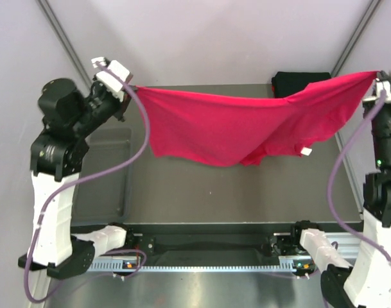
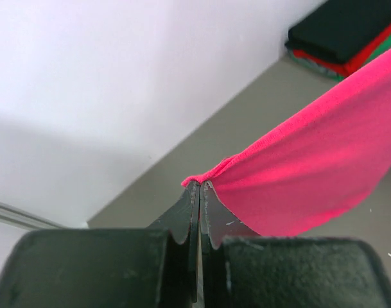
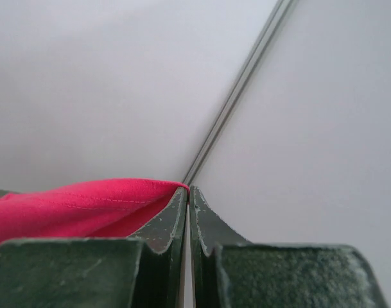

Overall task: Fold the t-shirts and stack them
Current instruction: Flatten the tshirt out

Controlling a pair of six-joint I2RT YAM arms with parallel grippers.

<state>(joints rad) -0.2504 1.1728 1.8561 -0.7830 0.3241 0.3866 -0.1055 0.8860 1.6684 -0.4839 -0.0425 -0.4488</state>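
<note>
A magenta-pink t-shirt (image 1: pixel 234 125) hangs stretched in the air between both arms, sagging in the middle, with a small white label (image 1: pixel 305 151) at its lower right. My left gripper (image 1: pixel 132 88) is shut on its left corner; in the left wrist view the pink t-shirt (image 2: pixel 311 179) runs off to the right from the pinched left gripper (image 2: pixel 199 184). My right gripper (image 1: pixel 379 76) is shut on the right corner, and the pink t-shirt (image 3: pixel 73 205) trails left from the closed right gripper (image 3: pixel 188 189). Folded black, red and green t-shirts (image 2: pixel 346 35) lie stacked at the table's far right, the black one (image 1: pixel 298 82) partly hidden behind the pink cloth.
A dark shallow tray (image 1: pixel 108 173) sits at the table's left side. The grey table (image 1: pixel 234 192) lies under the hanging shirt. White walls enclose the back and sides, with a metal rail (image 1: pixel 60 38) in the left corner.
</note>
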